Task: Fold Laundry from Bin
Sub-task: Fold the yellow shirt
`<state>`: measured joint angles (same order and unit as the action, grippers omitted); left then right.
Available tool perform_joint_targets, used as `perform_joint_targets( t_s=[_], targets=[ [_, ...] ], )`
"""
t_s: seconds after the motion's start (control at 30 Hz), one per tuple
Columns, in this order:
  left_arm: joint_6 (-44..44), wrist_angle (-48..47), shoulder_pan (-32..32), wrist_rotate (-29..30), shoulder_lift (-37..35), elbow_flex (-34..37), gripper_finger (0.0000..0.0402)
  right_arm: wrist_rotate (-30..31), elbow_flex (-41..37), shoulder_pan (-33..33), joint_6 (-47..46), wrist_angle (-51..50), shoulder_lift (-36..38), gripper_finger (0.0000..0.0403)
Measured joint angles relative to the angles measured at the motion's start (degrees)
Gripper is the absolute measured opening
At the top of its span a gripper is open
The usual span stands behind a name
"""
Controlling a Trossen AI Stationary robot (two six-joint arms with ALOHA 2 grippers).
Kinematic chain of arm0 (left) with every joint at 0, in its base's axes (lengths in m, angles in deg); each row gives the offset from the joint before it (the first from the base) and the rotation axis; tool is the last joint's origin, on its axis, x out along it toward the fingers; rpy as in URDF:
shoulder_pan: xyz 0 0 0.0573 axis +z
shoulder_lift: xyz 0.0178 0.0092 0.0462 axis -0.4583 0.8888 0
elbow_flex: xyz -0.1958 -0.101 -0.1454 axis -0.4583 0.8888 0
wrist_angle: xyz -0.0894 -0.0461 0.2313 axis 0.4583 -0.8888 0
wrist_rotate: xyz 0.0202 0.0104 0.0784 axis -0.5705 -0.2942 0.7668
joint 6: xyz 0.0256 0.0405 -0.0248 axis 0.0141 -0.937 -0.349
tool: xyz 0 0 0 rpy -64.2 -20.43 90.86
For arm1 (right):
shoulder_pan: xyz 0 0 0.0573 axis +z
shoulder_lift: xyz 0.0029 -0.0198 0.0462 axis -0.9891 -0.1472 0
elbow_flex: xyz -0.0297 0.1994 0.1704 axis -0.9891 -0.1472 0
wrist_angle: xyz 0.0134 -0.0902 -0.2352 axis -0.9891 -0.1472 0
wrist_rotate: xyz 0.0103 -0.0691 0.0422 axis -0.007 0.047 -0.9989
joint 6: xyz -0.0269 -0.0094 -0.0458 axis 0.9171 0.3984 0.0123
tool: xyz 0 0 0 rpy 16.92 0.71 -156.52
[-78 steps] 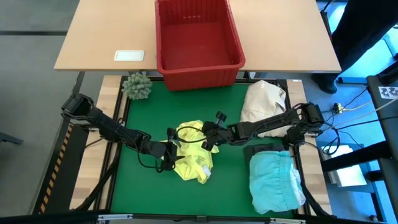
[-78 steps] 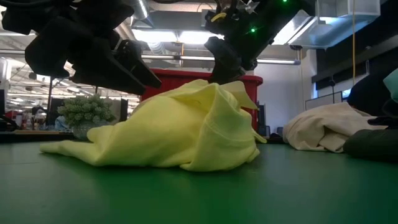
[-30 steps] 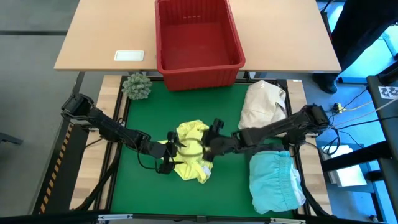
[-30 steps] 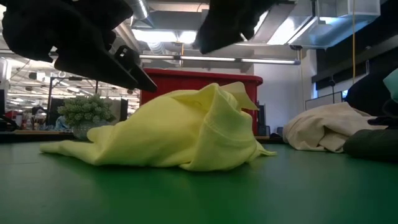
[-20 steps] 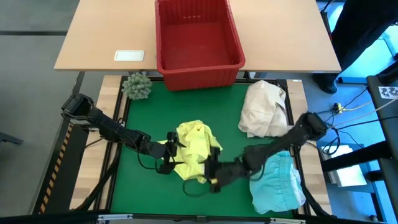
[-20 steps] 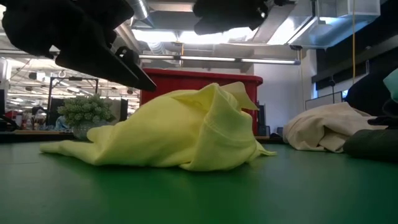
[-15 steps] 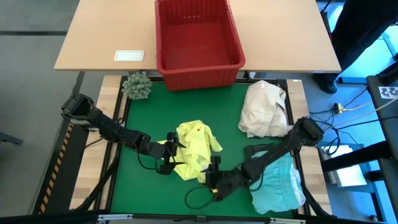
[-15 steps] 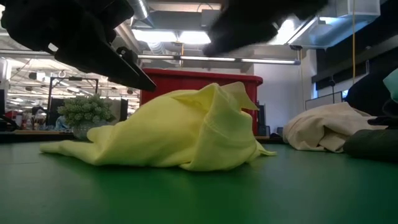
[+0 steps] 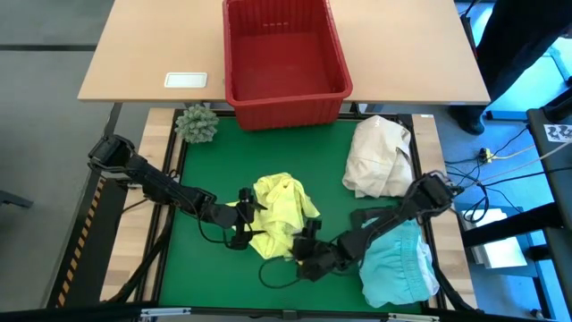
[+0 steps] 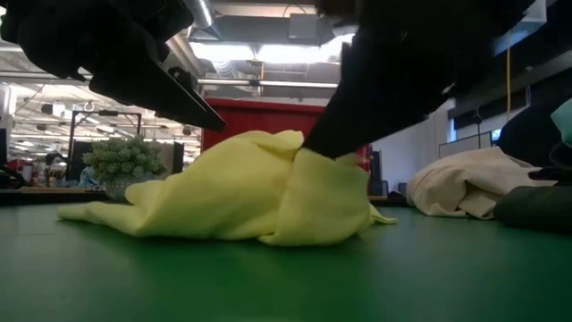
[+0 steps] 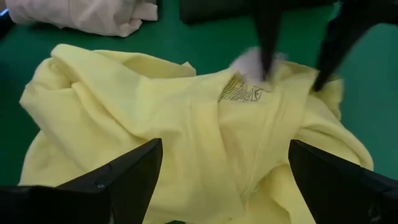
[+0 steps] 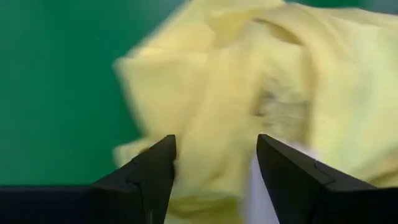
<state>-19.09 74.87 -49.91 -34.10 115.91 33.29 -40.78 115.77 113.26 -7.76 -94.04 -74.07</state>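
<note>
Right tool [image 9: 299, 253] is reaching low to the near edge of the crumpled yellow garment [image 9: 281, 224], its fingers [image 12: 149, 171] spread apart with the cloth's edge showing between them; whether they are pinching it cannot be told. Left tool [image 9: 246, 224] is hovering at the garment's left side, fingers [image 11: 118, 177] fully released and straddling the fabric without gripping. Yellow cloth is lying heaped at the middle of the green table [image 9: 206, 268]. A turquoise garment [image 9: 398, 264] is sitting folded at the table's right, with a cream-white bundle [image 9: 380, 156] beyond it. Red bin [image 9: 284, 58] is standing on the wooden surface behind.
</note>
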Motion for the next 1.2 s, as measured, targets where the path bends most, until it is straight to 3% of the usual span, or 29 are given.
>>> perform_joint_targets(
  t_s=[0.23, 0.47, 0.9, 1.07, 1.2],
  targets=[
    [2.08, -1.45, 0.0, 0.32, 0.0, 0.0, 0.0341, 1.82, 0.0, -3.79, -2.77, -6.43, 0.0, 0.0221],
    [2.04, -12.88, 0.22, 3.65, 0.02, 0.02, 0.0341, 1.78, 0.0, -4.81, -2.88, -6.65, 0.0, 0.0221],
    [-27.61, -13.62, 0.24, 10.68, 0.07, 0.02, 0.0341, 1.84, 0.0, -4.79, -2.21, -6.94, -0.02, 0.0221],
    [-35.42, -9.85, 0.24, 11.95, 2.69, 0.02, 0.0341, 1.87, 0.01, -5.16, -0.94, -8.22, -0.02, 0.0221],
    [-36.31, -4.9, 0.22, 11.97, 6.97, 0.02, 0.0341, 2.34, 0.02, -5.14, -2.7, -12.53, 0.59, 0.0221]
  ],
)
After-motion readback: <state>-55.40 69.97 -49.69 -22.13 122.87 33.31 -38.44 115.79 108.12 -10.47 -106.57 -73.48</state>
